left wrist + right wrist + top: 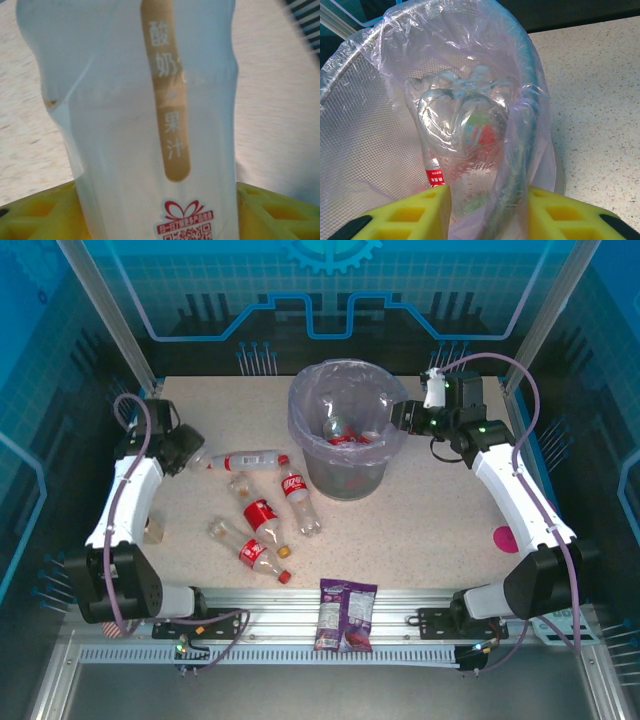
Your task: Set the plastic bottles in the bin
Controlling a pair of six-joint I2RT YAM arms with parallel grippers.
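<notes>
Between the yellow fingers (35, 215) of the left gripper (160, 200) sits one white bottle (150, 100), held above the table (420, 530). The fingers squeeze it. Just past it lie four red-label bottles (262, 515). The right gripper (487, 195) is closed on the rim of the one grey bin (345, 475) with its lilac bag (365, 150). Deeper in the bin are more bottles (350, 437), too jumbled to count.
</notes>
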